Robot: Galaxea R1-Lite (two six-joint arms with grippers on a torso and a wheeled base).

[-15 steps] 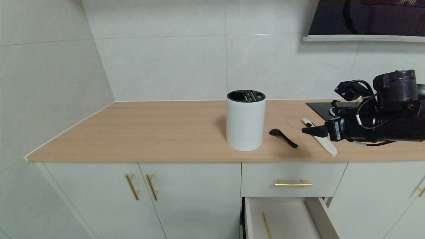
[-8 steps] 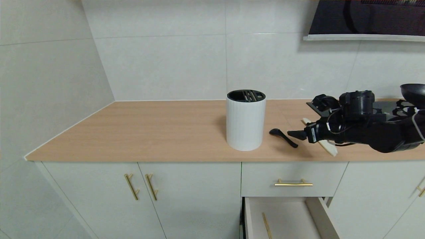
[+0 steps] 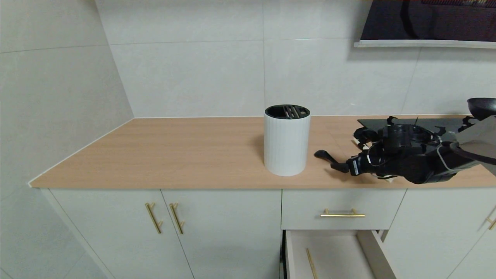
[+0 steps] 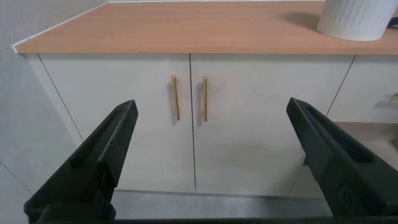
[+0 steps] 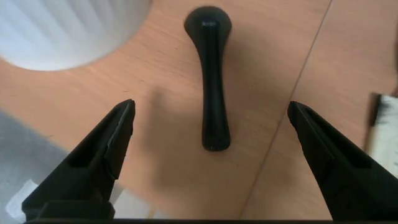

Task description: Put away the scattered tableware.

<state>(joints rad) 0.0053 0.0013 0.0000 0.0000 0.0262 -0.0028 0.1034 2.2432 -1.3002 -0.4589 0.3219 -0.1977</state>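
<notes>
A black spoon (image 3: 327, 157) lies on the wooden counter (image 3: 193, 151) just right of a white ribbed utensil holder (image 3: 286, 141) with a black slotted top. My right gripper (image 3: 341, 167) sits low over the counter at the spoon's handle end. In the right wrist view the right gripper (image 5: 211, 112) is open, its fingers (image 5: 93, 168) spread on both sides of the spoon (image 5: 210, 81), with the holder (image 5: 68, 31) beside it. A cream utensil (image 3: 385, 178) lies mostly hidden behind the right arm. My left gripper (image 4: 211, 109) is open and holds nothing, facing the cabinet doors.
A black hob (image 3: 410, 124) with a dark pan (image 3: 482, 106) takes up the counter's far right. Below the counter, a drawer (image 3: 329, 252) stands pulled out with a chopstick (image 3: 310, 263) inside. Cabinet doors with gold handles (image 4: 189, 96) fill the front.
My right arm has come down and leftwards, from above the cream utensil to counter level at the black spoon's handle. The spoon and holder have stayed put.
</notes>
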